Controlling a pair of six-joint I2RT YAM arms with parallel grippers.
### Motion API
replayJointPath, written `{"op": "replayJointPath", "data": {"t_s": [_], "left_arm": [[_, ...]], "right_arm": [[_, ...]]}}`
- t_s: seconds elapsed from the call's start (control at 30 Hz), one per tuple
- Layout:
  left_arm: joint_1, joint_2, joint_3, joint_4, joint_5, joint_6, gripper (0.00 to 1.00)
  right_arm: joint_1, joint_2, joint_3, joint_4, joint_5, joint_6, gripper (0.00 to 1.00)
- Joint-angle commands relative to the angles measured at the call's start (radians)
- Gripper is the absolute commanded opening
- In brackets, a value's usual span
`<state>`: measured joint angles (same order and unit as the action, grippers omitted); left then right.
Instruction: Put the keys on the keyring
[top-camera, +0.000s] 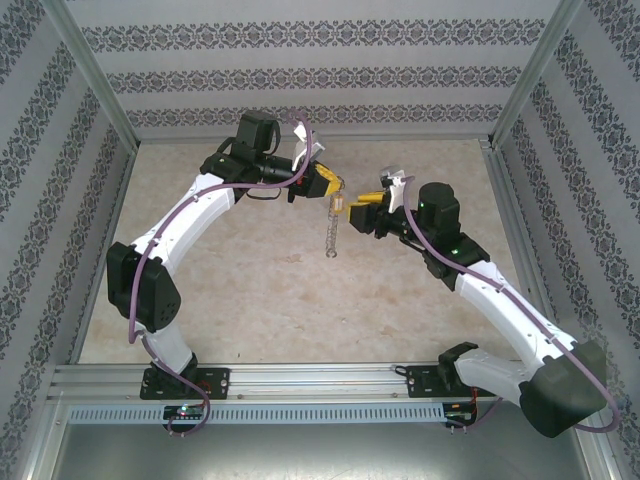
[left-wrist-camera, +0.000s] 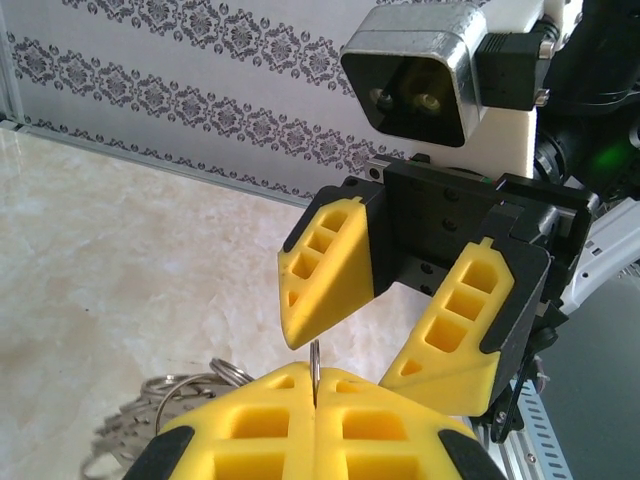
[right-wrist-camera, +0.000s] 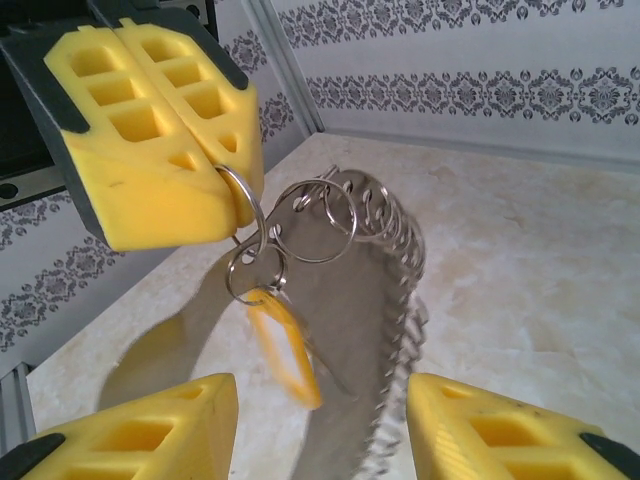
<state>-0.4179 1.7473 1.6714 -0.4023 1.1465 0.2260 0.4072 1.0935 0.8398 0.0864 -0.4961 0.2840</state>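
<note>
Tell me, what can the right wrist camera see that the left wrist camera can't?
Right wrist camera: a blurry yellow key dangling, and the keyring's loops hanging in a long curve. Left wrist camera: the camera box above the right gripper. Both: the left gripper shut on a thin ring of the keyring, the right gripper open, and the pale table.

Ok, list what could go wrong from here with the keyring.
1. The left gripper pinches the keyring by one thin wire at its very fingertips; a tug may slip it free.
2. The yellow key looks blurred, maybe swinging, so the open right gripper may close on the keyring instead.
</note>
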Motion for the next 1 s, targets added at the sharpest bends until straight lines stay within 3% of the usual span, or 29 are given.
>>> {"op": "replayJointPath", "data": {"t_s": [0.0,0.23,0.43,0.67,0.97], "left_arm": [[-0.008,-0.042,0.004,0.051,0.025,-0.013,0.00],[-0.007,-0.039,0.028,-0.015,0.055,0.027,0.00],[-0.007,-0.051,0.003,0.049,0.015,-0.018,0.00],[-0.008,-0.065,-0.026,0.146,-0.068,-0.095,0.00],[-0.015,-0.101,-0.088,0.286,-0.166,-0.216,0.00]], "right_arm": [[-0.013,-0.008,-0.019,0.069,-0.062,0.003,0.48],[-0.022,0.019,0.010,0.031,-0.179,-0.046,0.46],[-0.018,-0.015,-0.033,0.074,-0.119,0.010,0.50],[0.048,-0.119,-0.118,0.101,0.063,0.086,0.54],[0.209,-0.228,-0.243,0.229,0.328,0.115,0.67]]}}
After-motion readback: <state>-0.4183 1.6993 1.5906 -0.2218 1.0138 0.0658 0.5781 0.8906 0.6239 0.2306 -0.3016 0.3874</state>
